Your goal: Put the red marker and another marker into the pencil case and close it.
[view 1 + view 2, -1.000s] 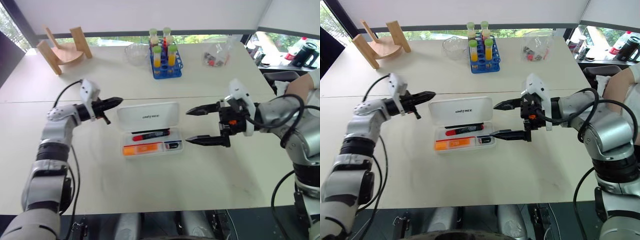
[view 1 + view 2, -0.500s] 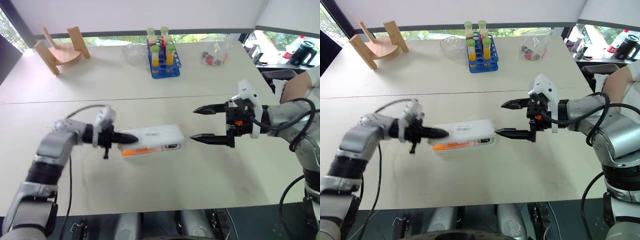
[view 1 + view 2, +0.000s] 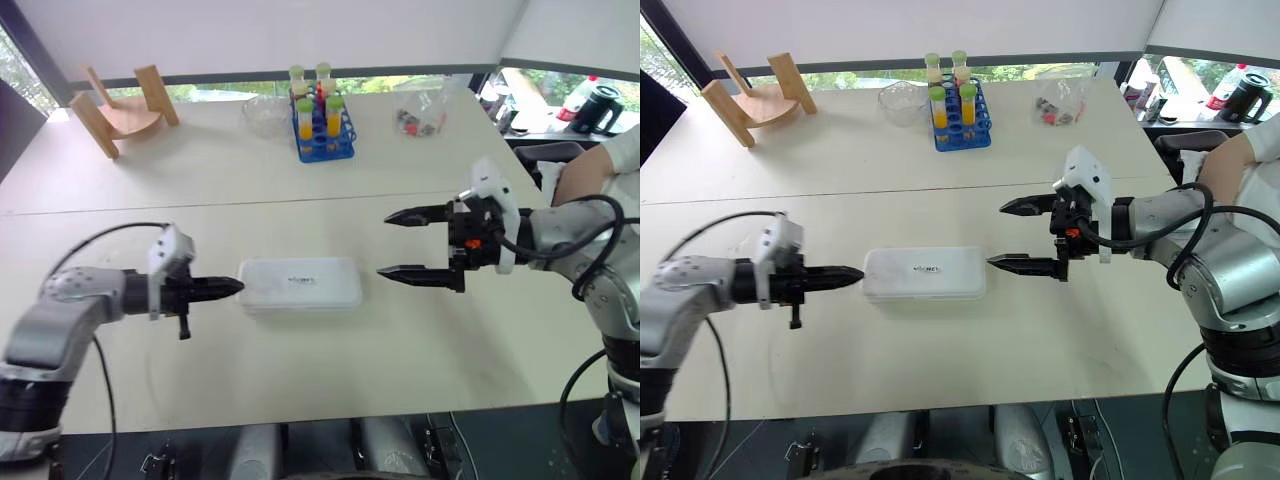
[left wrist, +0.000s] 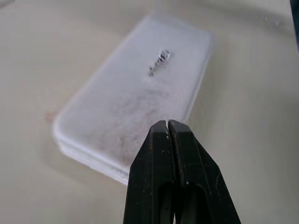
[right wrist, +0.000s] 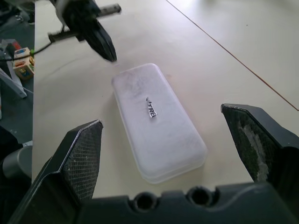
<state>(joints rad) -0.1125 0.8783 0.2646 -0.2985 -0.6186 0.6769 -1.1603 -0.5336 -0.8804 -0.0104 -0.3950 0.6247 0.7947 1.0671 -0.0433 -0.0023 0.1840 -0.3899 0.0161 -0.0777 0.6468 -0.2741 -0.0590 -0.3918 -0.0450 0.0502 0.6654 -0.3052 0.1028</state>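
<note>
Case (image 3: 300,284) lay shut; looked light, stiff, slick plastic — grip long edges. Left gripper (image 3: 232,287) pinched closed, empty; right gripper (image 3: 393,243) wide apart, empty.

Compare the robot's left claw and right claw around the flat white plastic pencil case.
The left claw is shut to a point; the right claw gapes wide. The left sits at the flat white plastic pencil case's left end, the right off its right end. Both are black, empty and off the case.

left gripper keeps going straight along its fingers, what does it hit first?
Most likely the pencil case. The left gripper, fingers shut, points at the near short end of the closed case from just beside it. It tilts slightly down, so it could touch the table first; depth is unclear.
</note>
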